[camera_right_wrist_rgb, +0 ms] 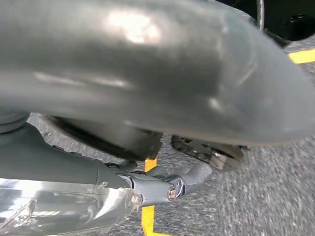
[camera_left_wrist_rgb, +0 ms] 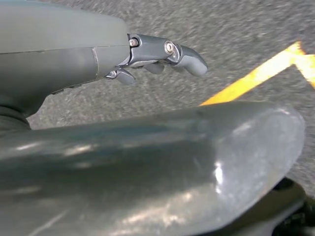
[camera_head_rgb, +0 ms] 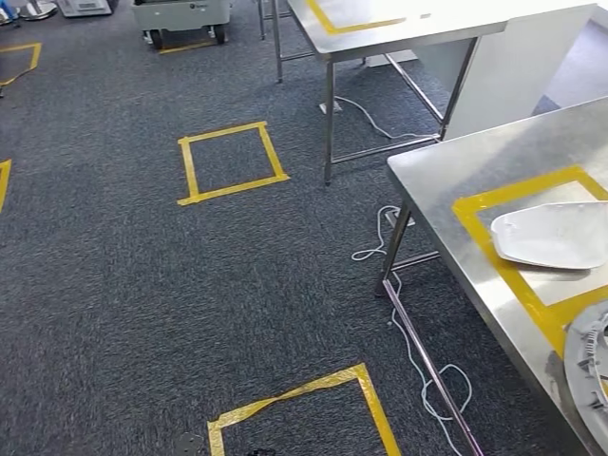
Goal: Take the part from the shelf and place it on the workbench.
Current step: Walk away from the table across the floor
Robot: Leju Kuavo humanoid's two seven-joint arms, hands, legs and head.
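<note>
Left hand [camera_left_wrist_rgb: 148, 54] hangs above grey carpet [camera_left_wrist_rgb: 230, 34], fingers [camera_left_wrist_rgb: 185, 59] extended, holding nothing. Right hand [camera_right_wrist_rgb: 163, 184] likewise, fingers [camera_right_wrist_rgb: 197, 173] extended over yellow floor tape [camera_right_wrist_rgb: 148, 216].

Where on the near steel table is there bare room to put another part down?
The near steel table is bare along its far edge and left corner, outside the yellow tape frame. Inside the frame lies a white part; a grey round part crowds the near end.

Desk [camera_head_rgb: 459, 176] at 3 o'clock: brushed, dully reflective metal; white part [camera_head_rgb: 552, 235] on it smooth, matt plastic; floor [camera_head_rgb: 107, 275] rough grey carpet; yellow tape [camera_head_rgb: 190, 171] glossy.
</note>
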